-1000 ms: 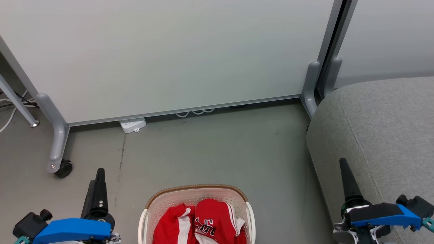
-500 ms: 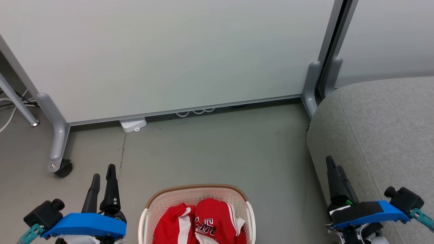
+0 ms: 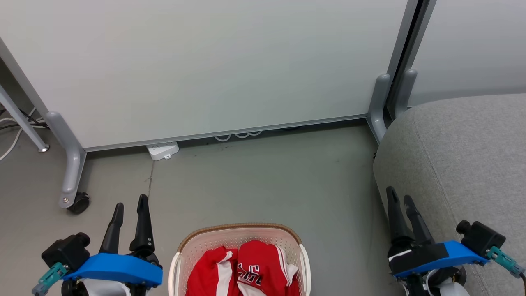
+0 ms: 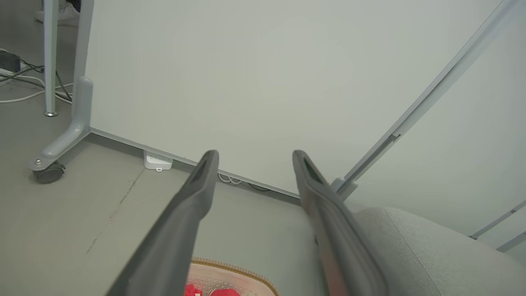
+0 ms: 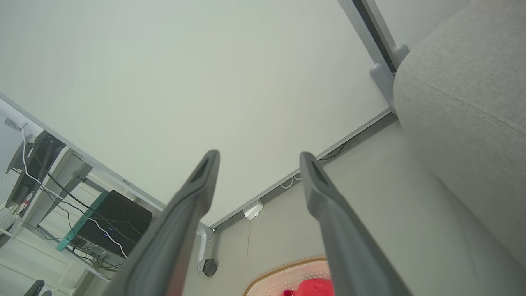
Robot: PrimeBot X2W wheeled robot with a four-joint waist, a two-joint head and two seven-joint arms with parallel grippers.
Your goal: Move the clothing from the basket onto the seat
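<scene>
Head view is showing, at the far left, one black caster wheel (image 3: 78, 202) sitting on the grey floor (image 3: 254, 181) under a pale partition panel (image 3: 205, 70). Just to its right the left gripper (image 3: 130, 201) is hovering above the floor, its two dark fingers standing parted with nothing between them; the left wrist view is showing that gripper (image 4: 254, 154) with a clear empty gap. One white power strip (image 3: 163, 150) is lying at the panel's foot. At the bottom centre one basket (image 3: 238, 227) is standing on the floor, between the two grippers and apart from both. The clothing (image 3: 246, 267) is lying inside it, two red garments side by side: a striped one (image 3: 209, 271) on the left, a lettered one (image 3: 257, 263) on the right. Further right the right gripper (image 3: 398, 193) is hanging in front of the near edge of the one grey seat (image 3: 464, 156), its two fingers a little apart and holding nothing; the right wrist view is showing it (image 5: 259, 153) spread over bare floor.
</scene>
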